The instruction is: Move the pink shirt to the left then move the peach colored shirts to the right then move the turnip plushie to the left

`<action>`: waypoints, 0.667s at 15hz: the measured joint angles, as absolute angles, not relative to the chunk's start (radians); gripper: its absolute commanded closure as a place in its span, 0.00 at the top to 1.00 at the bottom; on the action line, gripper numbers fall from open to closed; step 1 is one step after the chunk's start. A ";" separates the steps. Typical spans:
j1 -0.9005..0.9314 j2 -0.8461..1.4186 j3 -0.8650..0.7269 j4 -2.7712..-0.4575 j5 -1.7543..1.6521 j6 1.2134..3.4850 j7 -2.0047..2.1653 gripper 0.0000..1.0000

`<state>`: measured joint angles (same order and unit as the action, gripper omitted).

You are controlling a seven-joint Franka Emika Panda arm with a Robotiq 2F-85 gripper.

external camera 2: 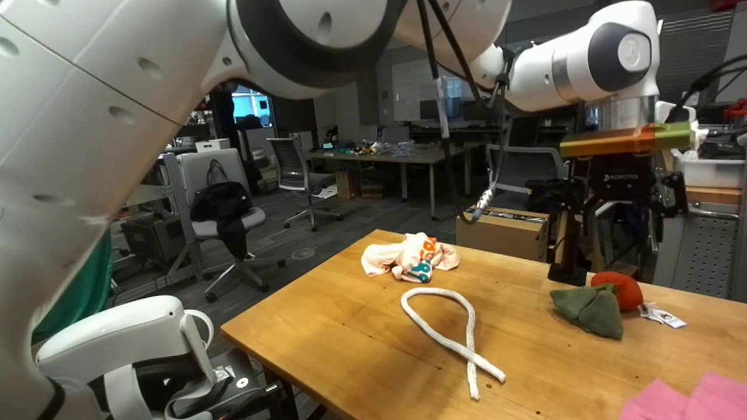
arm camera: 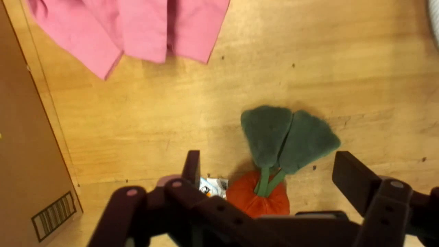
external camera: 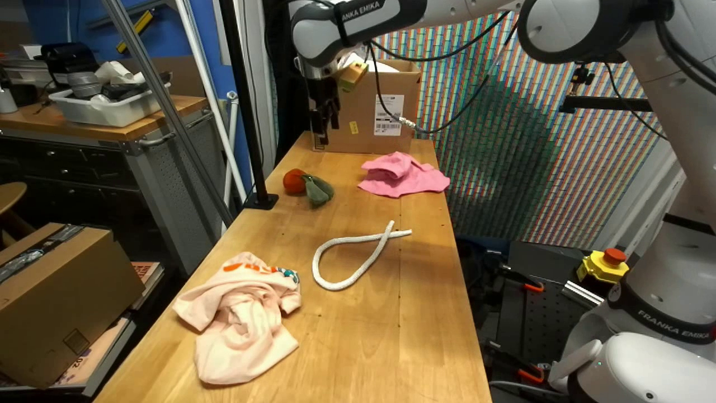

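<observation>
"Gripper [arm camera: 271, 173] spread or pressed together, would you say?"

"Spread; its fingers [arm camera: 355, 183] stand well apart above the wooden table [external camera: 358, 352]."

"Where's the turnip plushie [arm camera: 267, 147]?"

"Lying below the gripper, apart from it. In the wrist view it shows between the fingers, red body partly hidden by the gripper."

"And the shirts?"

"The pink shirt [external camera: 400, 176] is off to one side, fairly near the gripper; the peach shirt [external camera: 240, 319] is well apart from it. A white rope [external camera: 335, 287] lies looped, nearer the gripper than the peach shirt is."
</observation>
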<state>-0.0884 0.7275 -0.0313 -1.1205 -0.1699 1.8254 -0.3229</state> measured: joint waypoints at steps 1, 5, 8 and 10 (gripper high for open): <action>-0.084 0.683 -0.030 -1.142 -0.175 1.756 -0.339 1.00; -0.081 0.497 -0.005 -1.246 -0.175 1.537 -0.458 1.00; -0.081 0.346 0.005 -1.364 -0.175 1.488 -0.541 1.00; -0.081 0.240 0.005 -1.457 -0.173 1.491 -0.582 1.00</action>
<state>-0.0811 0.2398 0.0052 -1.4572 -0.1732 1.4911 -0.5817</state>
